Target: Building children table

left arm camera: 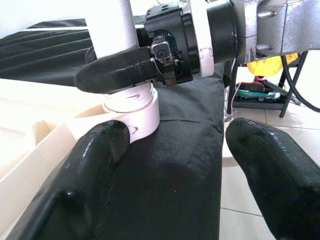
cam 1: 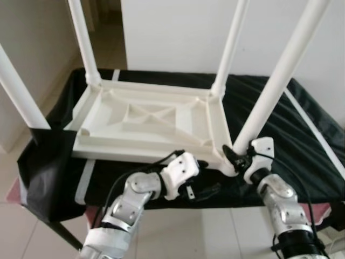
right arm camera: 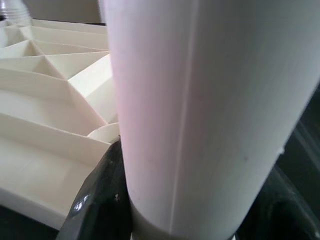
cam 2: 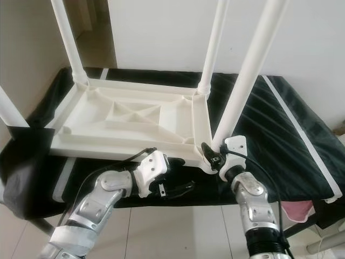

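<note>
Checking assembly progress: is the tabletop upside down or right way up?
Upside down: the tabletop lies ribbed underside up on the black cloth, white legs pointing upward. The right gripper grips one leg's base.

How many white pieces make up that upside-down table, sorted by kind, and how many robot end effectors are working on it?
White plastic tabletop: 1
White plastic legs: 4
End effectors, left end effector and right end effector: 2
Total: 7

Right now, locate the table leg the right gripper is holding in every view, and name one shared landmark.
Left eye view: the near-right leg, right of centre, slanting up.
Right eye view: same leg, right of centre.
Left wrist view: its base, top left, clasped by the right gripper.
Right wrist view: centre, close up.
Shared landmark: the upturned white tabletop.
</note>
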`<state>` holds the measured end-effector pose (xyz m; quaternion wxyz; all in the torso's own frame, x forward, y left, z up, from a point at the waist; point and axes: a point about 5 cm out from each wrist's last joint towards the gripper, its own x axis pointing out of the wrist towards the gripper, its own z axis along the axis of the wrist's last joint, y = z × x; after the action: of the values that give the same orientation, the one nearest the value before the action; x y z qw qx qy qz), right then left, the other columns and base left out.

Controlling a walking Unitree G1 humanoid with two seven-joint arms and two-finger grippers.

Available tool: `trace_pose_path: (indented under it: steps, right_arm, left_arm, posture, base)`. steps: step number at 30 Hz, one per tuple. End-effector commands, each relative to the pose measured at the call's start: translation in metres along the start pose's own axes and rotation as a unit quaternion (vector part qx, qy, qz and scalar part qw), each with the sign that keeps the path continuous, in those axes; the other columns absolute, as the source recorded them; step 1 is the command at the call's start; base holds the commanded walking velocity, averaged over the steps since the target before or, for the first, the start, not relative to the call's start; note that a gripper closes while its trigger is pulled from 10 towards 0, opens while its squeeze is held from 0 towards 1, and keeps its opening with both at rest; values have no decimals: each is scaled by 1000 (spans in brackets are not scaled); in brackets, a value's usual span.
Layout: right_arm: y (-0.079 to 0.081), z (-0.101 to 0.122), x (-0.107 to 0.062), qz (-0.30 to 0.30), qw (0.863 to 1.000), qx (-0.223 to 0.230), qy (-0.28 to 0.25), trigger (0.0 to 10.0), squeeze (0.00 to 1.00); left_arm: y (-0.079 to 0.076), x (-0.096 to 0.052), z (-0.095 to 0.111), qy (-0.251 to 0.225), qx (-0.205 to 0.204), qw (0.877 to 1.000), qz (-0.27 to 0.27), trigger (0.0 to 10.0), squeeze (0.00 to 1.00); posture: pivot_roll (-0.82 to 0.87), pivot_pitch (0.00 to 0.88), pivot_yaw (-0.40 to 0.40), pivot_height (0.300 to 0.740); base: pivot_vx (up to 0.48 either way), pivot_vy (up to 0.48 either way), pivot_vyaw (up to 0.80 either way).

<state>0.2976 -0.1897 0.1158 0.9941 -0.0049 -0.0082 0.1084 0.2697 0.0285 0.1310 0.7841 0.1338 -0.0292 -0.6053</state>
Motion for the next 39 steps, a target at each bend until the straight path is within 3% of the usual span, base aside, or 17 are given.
trace_pose_path:
  steps: [1,7,9,13,17,28,29,30,39]
  right_arm:
    - [4,-8,-4,-45,999,14,17,10000,0]
    - [20,-12,-5,-120,992,39,21,10000,0]
    - [25,-15,-7,-191,979,71,26,10000,0]
    - [34,-17,-9,-226,972,61,30,10000,0]
    - [42,-19,-12,-233,970,64,35,10000,0]
    - [38,-15,-14,-225,973,43,21,10000,0]
    - [36,-13,-14,-222,974,51,14,10000,831]
    - [34,-11,-13,-217,974,60,9,10000,1000]
    - [18,-4,-24,-144,988,39,-22,10000,1000]
  left_arm:
    - [2,1,-3,4,0,999,52,10000,0]
    - [2,2,-3,5,-1,999,51,10000,0]
    - [8,3,-2,4,0,997,72,10000,0]
    - [12,4,0,1,2,996,90,10000,0]
    - [11,5,3,-8,16,995,100,10000,0]
    - [17,4,6,-28,21,989,143,10000,0]
    - [17,4,6,-28,22,989,146,10000,0]
    - [18,4,6,-27,23,988,148,10000,0]
    - [21,4,6,-26,30,989,142,10000,0]
  posture:
    - [-40,0,-38,740]
    - [-42,0,-39,740]
    - [-41,0,-40,740]
    - [-40,0,-37,740]
    - [-41,0,-31,740]
    - [-34,0,-41,740]
    - [-34,0,-42,740]
    - [-34,0,-41,740]
    - [-70,0,-12,740]
  base:
    - [0,0,0]
    - [0,0,0]
    - [0,0,0]
    - [0,0,0]
    - [0,0,0]
    - [0,0,0]
    - [0,0,0]
    - [0,0,0]
    - [0,0,0]
